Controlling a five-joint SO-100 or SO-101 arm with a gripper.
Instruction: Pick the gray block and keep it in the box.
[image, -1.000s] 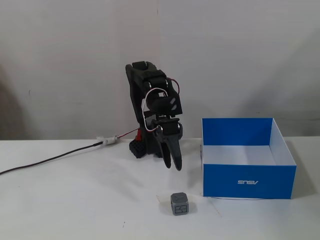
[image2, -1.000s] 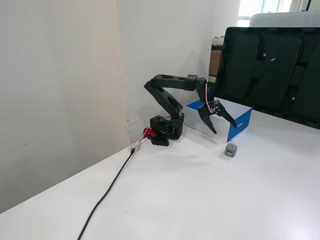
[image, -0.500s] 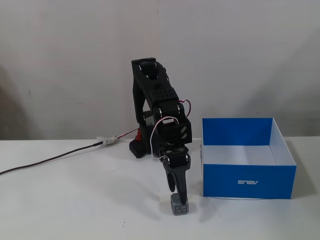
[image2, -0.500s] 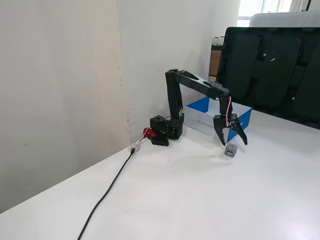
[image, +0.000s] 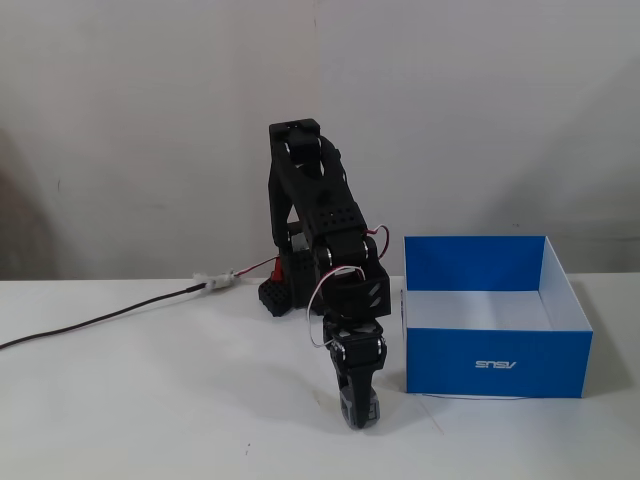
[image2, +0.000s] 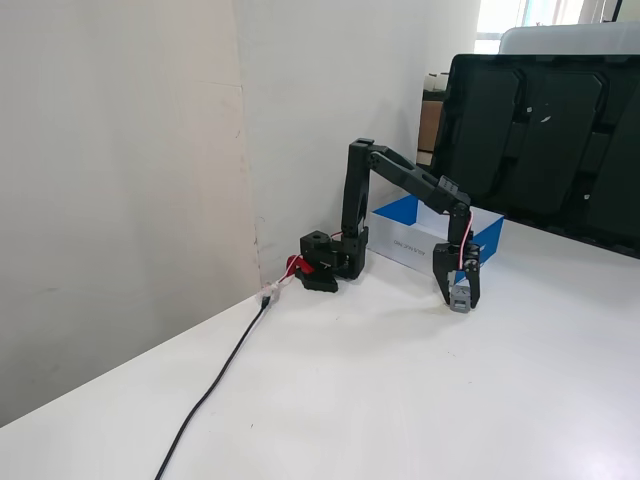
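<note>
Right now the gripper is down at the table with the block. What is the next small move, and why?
Probably a short straight lift. The gripper stands at the table with the gray block between its fingers, seemingly gripped, while the box sits to its right in a fixed view, its blue wall higher than the block. Raise first, then swing over.

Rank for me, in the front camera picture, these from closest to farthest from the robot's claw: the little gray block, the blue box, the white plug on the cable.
1. gray block: between the fingers of the gripper.
2. box: to the right.
3. white plug: back left, near the arm's base.
</note>
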